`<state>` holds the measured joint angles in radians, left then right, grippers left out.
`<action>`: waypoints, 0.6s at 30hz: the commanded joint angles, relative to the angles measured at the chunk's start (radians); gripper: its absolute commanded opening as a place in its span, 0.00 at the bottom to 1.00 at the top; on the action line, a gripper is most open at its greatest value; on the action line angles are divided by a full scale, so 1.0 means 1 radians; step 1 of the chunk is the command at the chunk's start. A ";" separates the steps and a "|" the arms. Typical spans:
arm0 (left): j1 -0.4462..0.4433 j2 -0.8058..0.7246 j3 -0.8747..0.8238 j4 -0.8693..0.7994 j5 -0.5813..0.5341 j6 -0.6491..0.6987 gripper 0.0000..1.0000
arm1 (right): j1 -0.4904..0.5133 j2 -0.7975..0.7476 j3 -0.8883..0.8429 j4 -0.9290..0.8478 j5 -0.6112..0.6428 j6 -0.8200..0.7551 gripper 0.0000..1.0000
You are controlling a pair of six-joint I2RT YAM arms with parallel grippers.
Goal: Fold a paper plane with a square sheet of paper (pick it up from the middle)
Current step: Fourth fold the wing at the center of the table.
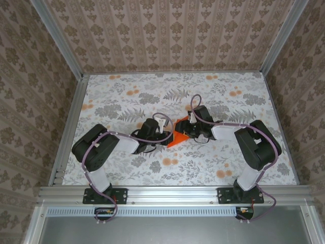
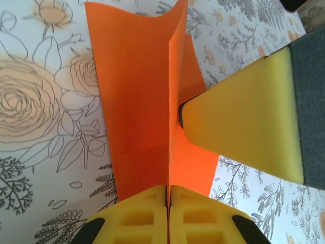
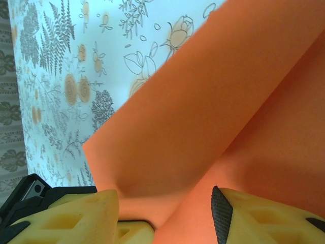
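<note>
On the floral tabletop (image 1: 122, 91), the left claw (image 2: 167, 195) is clamped tight on the raised centre crease of the orange sheet of paper (image 2: 137, 86). The sheet sits mid-tabletop between the two arms, its flaps spreading to either side. To its right, the right claw (image 3: 165, 208) stands about half open, astride a fold of the sheet. One yellow finger (image 2: 238, 127) touches the right flap.
</note>
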<state>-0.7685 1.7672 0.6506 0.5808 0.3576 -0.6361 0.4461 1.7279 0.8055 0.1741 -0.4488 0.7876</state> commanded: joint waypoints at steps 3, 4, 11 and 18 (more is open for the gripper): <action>0.006 0.027 0.038 -0.040 0.050 -0.013 0.06 | 0.005 0.020 0.027 -0.035 0.034 -0.010 0.52; 0.006 0.029 0.040 -0.046 0.053 -0.014 0.06 | 0.005 0.021 0.027 -0.038 0.038 -0.011 0.52; 0.008 0.030 0.057 -0.080 0.061 -0.018 0.08 | 0.005 0.042 0.043 -0.098 0.069 -0.018 0.48; 0.009 0.028 0.063 -0.096 0.069 -0.022 0.11 | 0.006 0.064 0.067 -0.156 0.095 -0.023 0.48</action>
<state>-0.7647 1.7870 0.6945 0.5026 0.4049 -0.6369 0.4461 1.7672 0.8463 0.0841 -0.3935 0.7837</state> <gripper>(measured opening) 0.108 0.478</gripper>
